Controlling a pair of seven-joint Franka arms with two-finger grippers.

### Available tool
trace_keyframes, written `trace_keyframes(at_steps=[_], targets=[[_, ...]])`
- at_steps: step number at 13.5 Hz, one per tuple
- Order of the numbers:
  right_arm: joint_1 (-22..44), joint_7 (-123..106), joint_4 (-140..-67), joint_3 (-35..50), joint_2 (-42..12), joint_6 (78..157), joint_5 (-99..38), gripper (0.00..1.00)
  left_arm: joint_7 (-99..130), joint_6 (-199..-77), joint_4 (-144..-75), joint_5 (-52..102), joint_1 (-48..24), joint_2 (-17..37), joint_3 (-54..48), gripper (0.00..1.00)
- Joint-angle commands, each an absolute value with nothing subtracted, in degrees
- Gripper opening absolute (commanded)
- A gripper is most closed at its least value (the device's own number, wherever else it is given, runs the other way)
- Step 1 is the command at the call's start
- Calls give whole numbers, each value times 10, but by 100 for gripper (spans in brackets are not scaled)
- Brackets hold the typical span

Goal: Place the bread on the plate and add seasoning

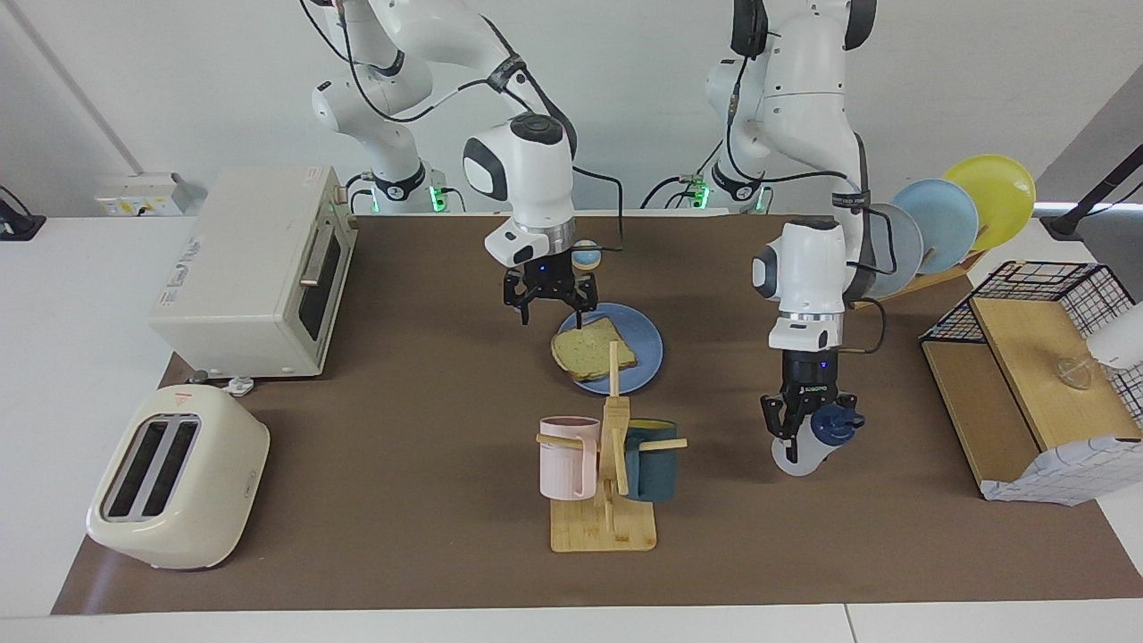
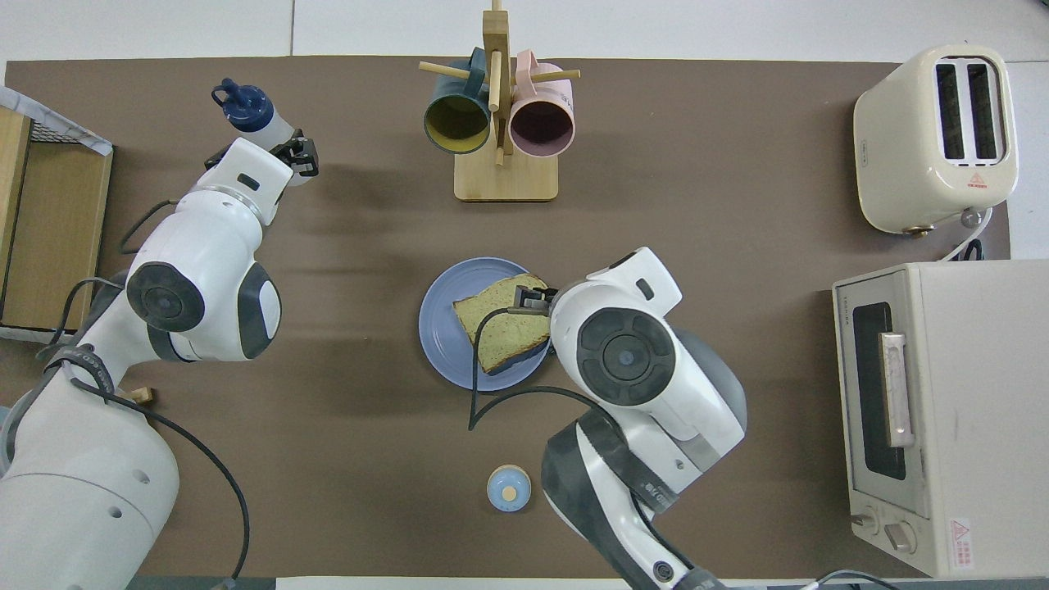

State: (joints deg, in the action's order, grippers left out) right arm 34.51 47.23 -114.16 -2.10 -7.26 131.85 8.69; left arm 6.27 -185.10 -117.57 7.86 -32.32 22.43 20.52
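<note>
Left gripper [image 1: 806, 429] pinches the seasoning [image 1: 817, 439], tilted, toward the left arm's end of the table. Right gripper [image 1: 551, 306], fingers spread, hangs over the plate [image 1: 643, 362], where the bread [image 1: 593, 351] lies.

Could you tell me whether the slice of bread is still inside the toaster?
No, the bread lies flat on the blue plate in the middle of the table, and the toaster shows two empty slots.

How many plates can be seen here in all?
4: the medium-blue round plate under the bread mid-table; grey-blue, light-blue and yellow plates upright in the wooden rack at the left arm's end. More may be hidden.
</note>
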Motion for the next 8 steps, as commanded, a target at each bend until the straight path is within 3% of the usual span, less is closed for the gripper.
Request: trace_keyframes(at_steps=[1,5,8], targets=[[288,367,-1067,-15,-63,1205,63,100,8,-1770,-1152,63,-316,198,205,0],[161,161,-974,-17,-46,1053,31,100,-62,-1601,-1111,62,-316,146,202,0],[99,50,-978,-18,2,972,31,100,-124,-1494,-1093,62,-319,116,194,0]])
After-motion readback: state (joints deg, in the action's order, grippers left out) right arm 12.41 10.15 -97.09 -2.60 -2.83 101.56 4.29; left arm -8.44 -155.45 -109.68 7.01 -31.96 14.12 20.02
